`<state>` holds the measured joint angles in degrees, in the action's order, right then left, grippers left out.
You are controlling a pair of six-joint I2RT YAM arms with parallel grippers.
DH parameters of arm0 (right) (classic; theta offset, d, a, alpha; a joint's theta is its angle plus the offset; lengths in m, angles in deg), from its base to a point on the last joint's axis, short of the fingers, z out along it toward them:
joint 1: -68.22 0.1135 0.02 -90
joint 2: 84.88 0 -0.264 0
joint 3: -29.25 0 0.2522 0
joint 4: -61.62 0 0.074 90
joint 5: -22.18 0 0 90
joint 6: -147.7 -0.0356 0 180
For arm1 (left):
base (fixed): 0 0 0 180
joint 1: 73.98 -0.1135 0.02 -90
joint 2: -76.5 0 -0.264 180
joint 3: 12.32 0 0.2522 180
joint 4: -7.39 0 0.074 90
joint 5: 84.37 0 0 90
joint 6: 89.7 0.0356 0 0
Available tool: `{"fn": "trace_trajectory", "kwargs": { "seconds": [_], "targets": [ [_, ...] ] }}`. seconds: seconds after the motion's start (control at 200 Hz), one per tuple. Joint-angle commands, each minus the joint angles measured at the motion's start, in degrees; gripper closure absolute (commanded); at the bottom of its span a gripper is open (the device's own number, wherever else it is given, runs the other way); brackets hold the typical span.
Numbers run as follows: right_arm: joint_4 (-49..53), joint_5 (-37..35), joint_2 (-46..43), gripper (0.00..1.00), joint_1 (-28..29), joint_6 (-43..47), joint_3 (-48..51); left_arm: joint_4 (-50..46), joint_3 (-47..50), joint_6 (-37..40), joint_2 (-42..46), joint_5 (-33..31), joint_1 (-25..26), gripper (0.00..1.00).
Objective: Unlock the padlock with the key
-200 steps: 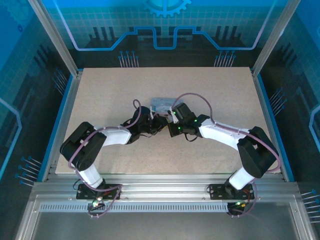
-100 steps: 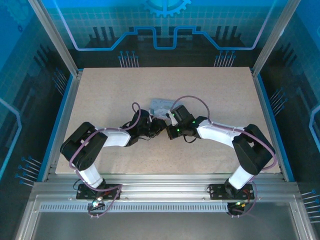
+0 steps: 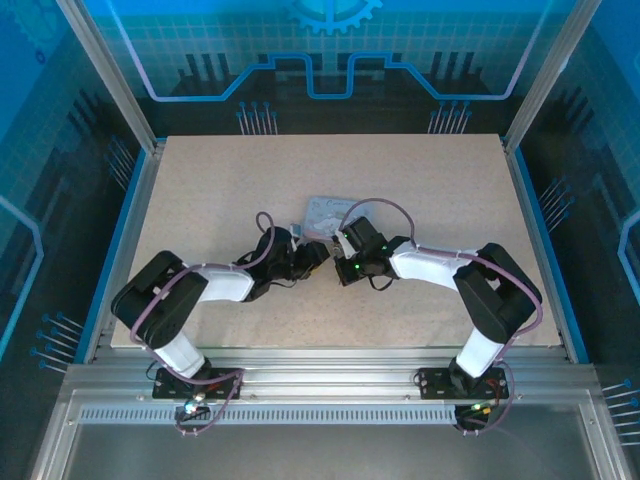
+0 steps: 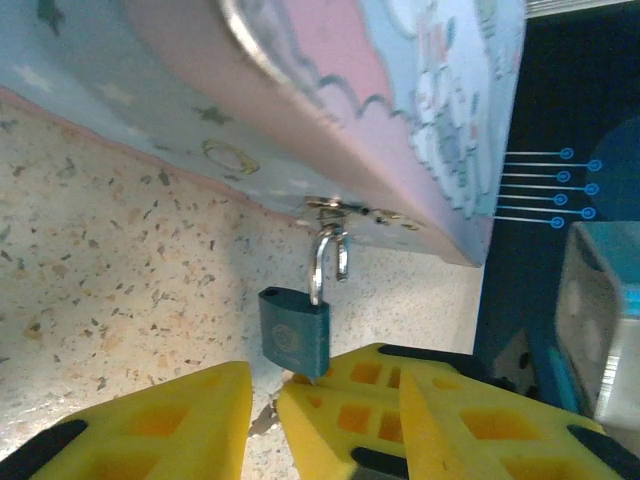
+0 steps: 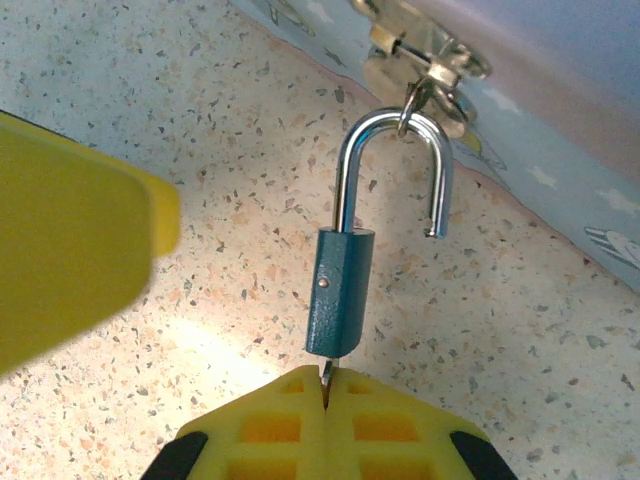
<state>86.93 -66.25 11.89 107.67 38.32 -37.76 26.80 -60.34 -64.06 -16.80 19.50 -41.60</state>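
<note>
Padlock (image 5: 338, 292) meets key (image 5: 326, 371) pinched in right end effector (image 5: 325, 392).

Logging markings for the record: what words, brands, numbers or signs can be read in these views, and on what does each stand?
No text reads clearly in any view.
Padlock body: a round stamped emblem, too blurred to read.
Pale blue tin box: cartoon clouds and stars, no legible letters.
Back panel: a gear graphic, no words.

No readable text anywhere. Padlock (image 4: 294, 337) face: round embossed emblem, illegible. Tin (image 4: 330, 60): cartoon print, no words legible.
</note>
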Motion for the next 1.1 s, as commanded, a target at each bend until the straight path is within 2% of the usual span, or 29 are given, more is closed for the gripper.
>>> {"fn": "trace_trajectory", "kwargs": {
  "seconds": [0.0,0.24,0.495,0.605,0.856,1.096],
  "targets": [
    [1.93,0.29,-1.2,1.0,-0.51,2.87,-0.74,-1.91,0.77,1.91,3.51,-2.1,-0.89,0.54],
    [6.75,-0.29,-2.07,1.0,-0.74,8.34,-2.34,-7.81,0.12,5.41,8.05,-4.32,-2.51,0.5],
    [10.73,-3.11,-2.47,1.0,-0.72,14.82,-4.36,-18.29,-3.08,9.51,10.69,-8.48,-3.92,0.41],
    [11.3,-4.08,-1.84,1.0,-0.69,16.48,-4.82,-22.04,-4.63,10.73,10.94,-9.99,-4.95,0.4],
    [12.59,-8.08,-0.18,1.0,0.74,20.16,-5.54,-25.26,-10.38,13.26,7.69,-9.48,-6.71,0.35],
    [14.59,-8.65,1.22,1.0,1.95,21.95,-7.56,-26.11,-14.77,13.97,3.22,-7.96,-6.89,0.35]
  ]
}}
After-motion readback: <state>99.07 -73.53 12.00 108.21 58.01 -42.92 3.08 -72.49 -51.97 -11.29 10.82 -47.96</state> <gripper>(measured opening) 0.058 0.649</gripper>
